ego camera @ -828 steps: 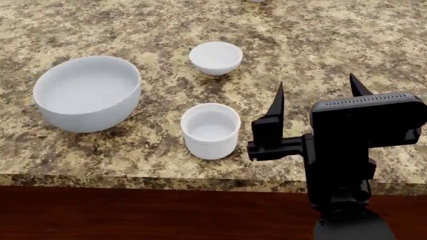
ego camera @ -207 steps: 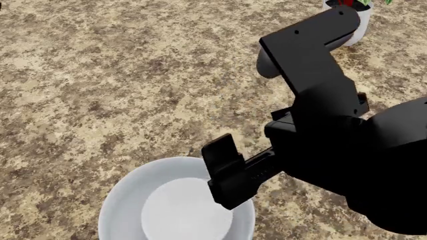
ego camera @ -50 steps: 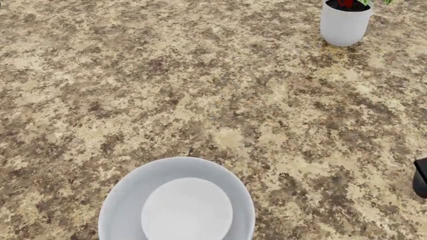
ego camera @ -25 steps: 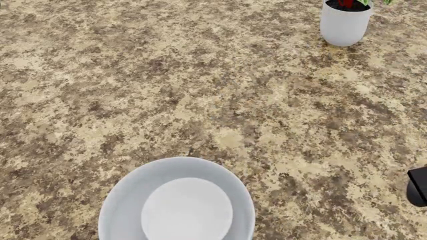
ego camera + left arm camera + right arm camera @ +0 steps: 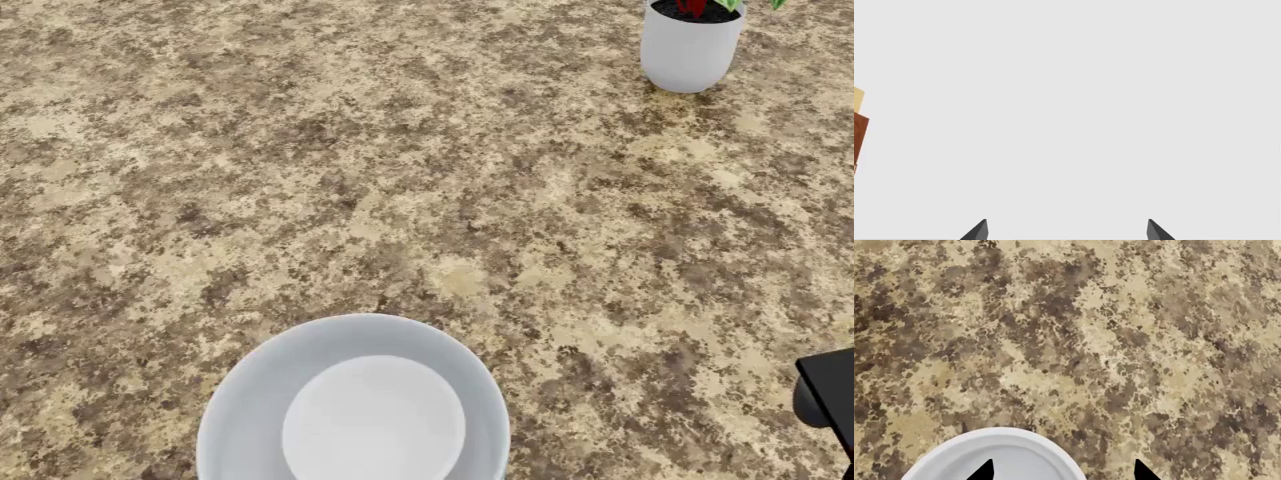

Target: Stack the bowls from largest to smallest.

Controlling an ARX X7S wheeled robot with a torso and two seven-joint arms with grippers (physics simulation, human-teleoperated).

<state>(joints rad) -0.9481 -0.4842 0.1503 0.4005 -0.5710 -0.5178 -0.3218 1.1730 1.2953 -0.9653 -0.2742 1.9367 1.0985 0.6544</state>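
The large white bowl [image 5: 247,400] sits at the near edge of the head view with a smaller white bowl [image 5: 374,420] nested inside it; from above I cannot tell whether that one is the shallow or the cup-like bowl. My right gripper [image 5: 1062,471] is open and empty, its fingertips [image 5: 984,471] over the rim of a white bowl [image 5: 997,455]; I cannot tell which bowl. Only a black piece of the right arm [image 5: 830,400] shows in the head view. My left gripper [image 5: 1065,231] is open and empty against a blank grey background.
The bowls stand on a speckled brown granite counter [image 5: 400,180]. A taller white pot with a red-and-green plant [image 5: 690,45] stands at the far right. A sliver of the counter's edge and brown wood [image 5: 858,125] shows in the left wrist view.
The black piece of the right arm at the head view's right edge has come a little further into view. The nested bowls have not moved.
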